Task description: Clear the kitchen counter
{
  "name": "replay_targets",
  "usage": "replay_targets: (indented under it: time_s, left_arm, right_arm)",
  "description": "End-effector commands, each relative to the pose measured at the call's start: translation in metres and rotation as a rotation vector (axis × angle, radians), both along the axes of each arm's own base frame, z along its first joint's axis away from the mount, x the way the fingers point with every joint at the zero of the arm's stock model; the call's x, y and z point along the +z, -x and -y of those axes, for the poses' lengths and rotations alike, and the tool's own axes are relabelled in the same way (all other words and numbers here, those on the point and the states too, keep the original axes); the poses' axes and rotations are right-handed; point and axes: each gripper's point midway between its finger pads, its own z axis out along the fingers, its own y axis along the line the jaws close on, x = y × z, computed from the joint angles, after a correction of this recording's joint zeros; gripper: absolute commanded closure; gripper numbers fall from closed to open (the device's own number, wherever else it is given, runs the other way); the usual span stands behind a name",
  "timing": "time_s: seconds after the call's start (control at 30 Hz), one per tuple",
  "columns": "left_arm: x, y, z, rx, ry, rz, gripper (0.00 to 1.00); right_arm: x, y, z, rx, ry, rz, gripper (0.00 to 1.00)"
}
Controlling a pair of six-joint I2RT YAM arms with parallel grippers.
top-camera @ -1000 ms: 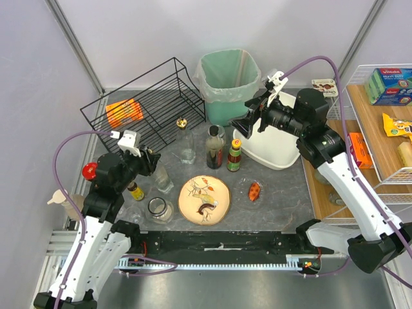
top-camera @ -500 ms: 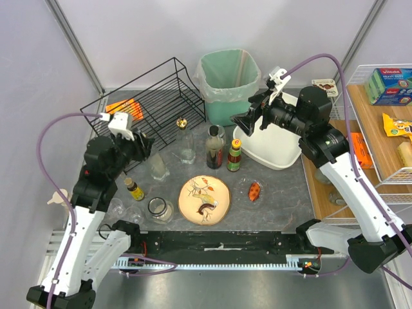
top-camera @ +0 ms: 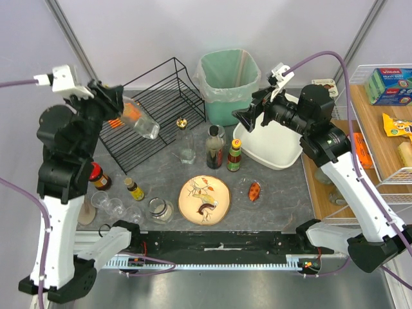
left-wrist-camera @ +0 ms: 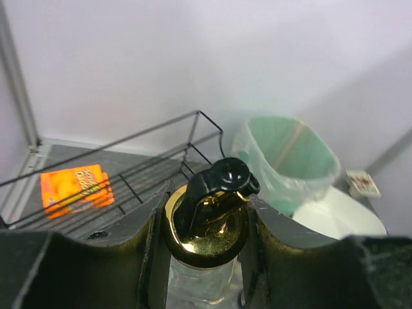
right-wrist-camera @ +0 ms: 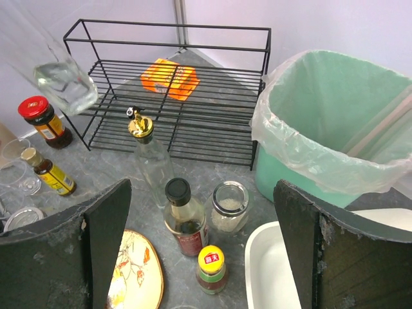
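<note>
The glass bottle (top-camera: 143, 124), judged fragile and slippery, is grasped near its neck by the left jaws; the right jaws are released.

- A mock kitchen set up inside a robot test cell, not a home.
- Kitchen side: a mottled grey worktop (top-camera: 277, 207) carries sauce bottles (top-camera: 214, 149), a painted plate (top-camera: 205, 199), a black wire rack (top-camera: 154, 103), a green-lined bin (top-camera: 226, 80) and a white basin (top-camera: 277, 151).
- Lab side: bare panel walls (top-camera: 161, 32) on aluminium posts (top-camera: 74, 45), and robot arms (top-camera: 351, 177) bolted to a rail (top-camera: 219, 261) along the worktop's near edge.
</note>
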Motion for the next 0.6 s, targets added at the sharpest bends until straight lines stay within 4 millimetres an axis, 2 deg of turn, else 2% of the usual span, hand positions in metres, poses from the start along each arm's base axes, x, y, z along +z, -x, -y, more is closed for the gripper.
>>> replay_targets:
  time_s: [0.0,0.1,0.2,0.37,0.57]
  left_arm:
    - [0.068,-0.02,-0.041,0.262,0.165,0.103,0.98]
    - [0.073,-0.046,-0.051,0.36,0.147,0.064,0.98]
    - [0.076,-0.064,-0.072,0.508,0.119,0.049,0.98]
    - [0.091,-0.078,-0.096,0.674,0.074,0.066,0.99]
    - [0.1,-0.093,-0.119,0.768,0.055,0.073,0.98]
  right_arm:
    - [0.028,-0.006,0.005,-0.046,-0.02,0.075,0.02]
    - [0.027,-0.01,0.008,-0.067,-0.013,0.075,0.02]
    - [0.025,-0.013,0.01,-0.083,-0.005,0.077,0.02]
    - [0.024,-0.021,0.01,-0.104,0.003,0.076,0.02]
    - [0.019,-0.028,0.007,-0.107,0.008,0.059,0.02]
